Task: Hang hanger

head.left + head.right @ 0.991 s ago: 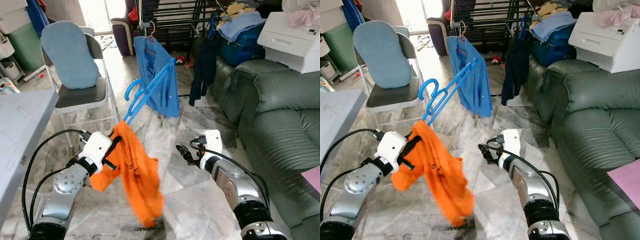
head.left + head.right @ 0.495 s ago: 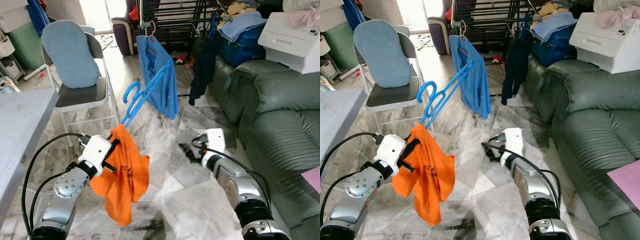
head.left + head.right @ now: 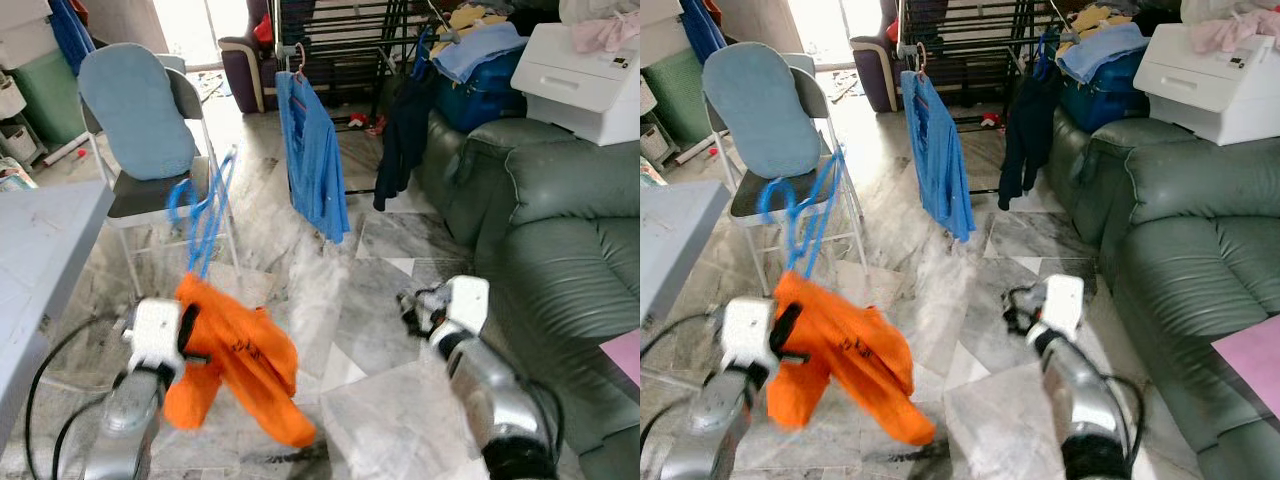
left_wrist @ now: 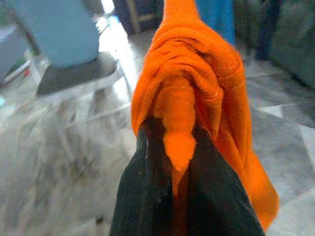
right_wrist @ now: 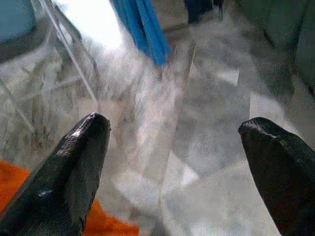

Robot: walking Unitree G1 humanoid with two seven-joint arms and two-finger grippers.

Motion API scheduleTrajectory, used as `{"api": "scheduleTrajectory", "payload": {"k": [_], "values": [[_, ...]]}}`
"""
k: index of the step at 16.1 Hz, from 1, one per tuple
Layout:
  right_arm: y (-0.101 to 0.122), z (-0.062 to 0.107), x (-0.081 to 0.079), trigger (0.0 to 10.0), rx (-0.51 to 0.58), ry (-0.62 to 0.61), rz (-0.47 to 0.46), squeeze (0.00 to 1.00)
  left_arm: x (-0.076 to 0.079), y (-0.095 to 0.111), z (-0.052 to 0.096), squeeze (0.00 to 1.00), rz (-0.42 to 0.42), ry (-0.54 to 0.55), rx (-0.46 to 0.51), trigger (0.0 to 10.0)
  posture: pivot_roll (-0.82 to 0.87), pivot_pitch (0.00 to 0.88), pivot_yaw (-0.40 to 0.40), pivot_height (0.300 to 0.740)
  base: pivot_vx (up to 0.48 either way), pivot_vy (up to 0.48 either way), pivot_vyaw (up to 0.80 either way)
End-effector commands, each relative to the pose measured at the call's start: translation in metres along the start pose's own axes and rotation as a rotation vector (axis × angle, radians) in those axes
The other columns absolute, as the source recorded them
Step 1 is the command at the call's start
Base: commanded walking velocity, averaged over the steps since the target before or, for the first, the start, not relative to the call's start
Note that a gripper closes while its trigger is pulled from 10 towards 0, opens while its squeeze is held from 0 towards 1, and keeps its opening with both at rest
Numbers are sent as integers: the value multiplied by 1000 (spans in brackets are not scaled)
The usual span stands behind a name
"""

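Observation:
An orange garment (image 3: 235, 360) hangs on a blue plastic hanger (image 3: 200, 210) whose hook stands up in front of the chair. My left gripper (image 4: 172, 162) is shut on the orange cloth at the hanger's neck, low at the left. My right gripper (image 5: 174, 147) is open with nothing between its fingers, held low at the right over the marble floor (image 3: 370, 400). A black drying rack (image 3: 340, 40) stands at the back, with a blue shirt (image 3: 312, 150) hanging on a pink hanger from it.
A folding chair (image 3: 150, 130) with a light blue cushion stands at the left. The corner of a grey table (image 3: 40, 240) is nearest on the left. A green sofa (image 3: 560, 230) runs along the right, with a white box (image 3: 590, 65) behind it. Dark clothes (image 3: 400, 140) hang from the rack.
The view has shifted and blurred as I move. The blue hanger has swung from leaning right to nearly upright by the chair, and the orange garment has flared out to the right.

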State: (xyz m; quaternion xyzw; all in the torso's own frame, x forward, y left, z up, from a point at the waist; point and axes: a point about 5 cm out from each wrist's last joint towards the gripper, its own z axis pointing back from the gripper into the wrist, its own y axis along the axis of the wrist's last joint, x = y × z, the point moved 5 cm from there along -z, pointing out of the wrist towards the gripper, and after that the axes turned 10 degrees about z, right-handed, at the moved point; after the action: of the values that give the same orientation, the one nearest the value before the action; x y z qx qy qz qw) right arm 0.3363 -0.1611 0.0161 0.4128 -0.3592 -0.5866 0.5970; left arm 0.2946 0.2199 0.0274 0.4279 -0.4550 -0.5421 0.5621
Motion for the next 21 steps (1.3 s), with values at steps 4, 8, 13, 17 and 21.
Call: {"api": "scheduleTrajectory", "payload": {"k": [4, 8, 13, 17, 21], "values": [[-27, -3, 8, 10000, -178, -22, 16, 0, -17, -38, 8, 0, 29, 87, -142, 10000, -17, 0, 37, 740, 0, 0, 0], [-23, -11, 14, 10000, -151, 53, 302, 0, -24, -62, 5, 0, 31, 127, -248, 10000, -34, 0, 43, 740, 0, 0, 0], [-29, -10, 35, 10000, -95, 14, 284, 0, -33, -68, 0, 0, 12, 153, -286, 10000, -37, 0, 45, 740, 0, 0, 0], [-62, -6, 41, 10000, -244, -5, 30, 0, -55, -76, 0, 0, 43, 230, -363, 10000, -48, 0, 60, 740, 0, 0, 0], [-79, 4, 44, 10000, -286, 40, 68, 0, -53, -86, 4, 0, 83, 245, -385, 10000, -43, 0, 56, 740, 0, 0, 0]]}}
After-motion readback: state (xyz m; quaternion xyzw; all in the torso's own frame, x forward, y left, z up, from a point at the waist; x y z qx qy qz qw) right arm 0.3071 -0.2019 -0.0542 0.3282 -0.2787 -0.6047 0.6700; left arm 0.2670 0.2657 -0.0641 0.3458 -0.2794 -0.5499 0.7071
